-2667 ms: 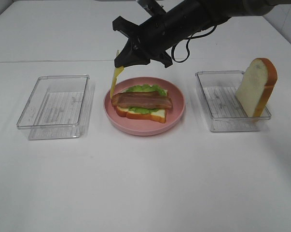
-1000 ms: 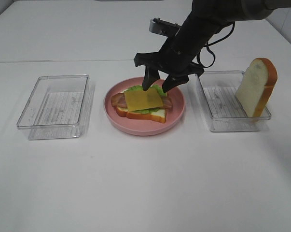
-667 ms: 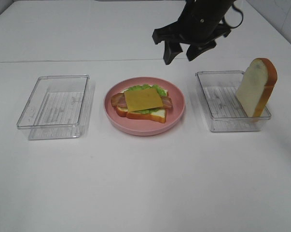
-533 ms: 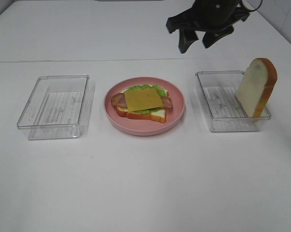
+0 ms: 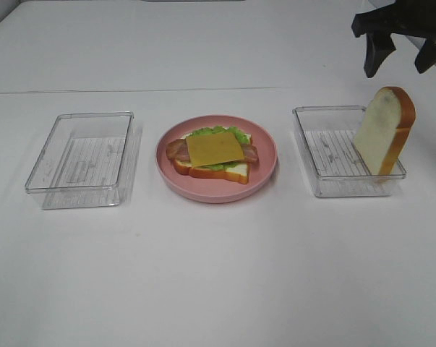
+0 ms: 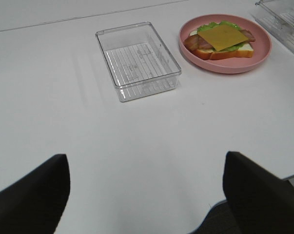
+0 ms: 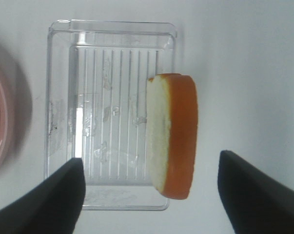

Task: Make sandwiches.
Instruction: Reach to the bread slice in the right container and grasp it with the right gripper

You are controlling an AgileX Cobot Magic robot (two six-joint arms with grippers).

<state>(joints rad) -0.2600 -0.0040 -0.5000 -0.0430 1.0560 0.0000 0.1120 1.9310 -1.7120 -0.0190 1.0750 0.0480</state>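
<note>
With my right gripper (image 5: 403, 58) spread wide and empty above the leaning bread slice (image 5: 384, 130), I see my left gripper (image 6: 146, 195) parted too, holding nothing.

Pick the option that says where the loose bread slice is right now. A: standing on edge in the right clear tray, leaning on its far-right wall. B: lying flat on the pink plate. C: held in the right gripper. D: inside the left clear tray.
A: the bread slice stands tilted in the right clear tray, while the right gripper hangs open above it, holding nothing.
</note>
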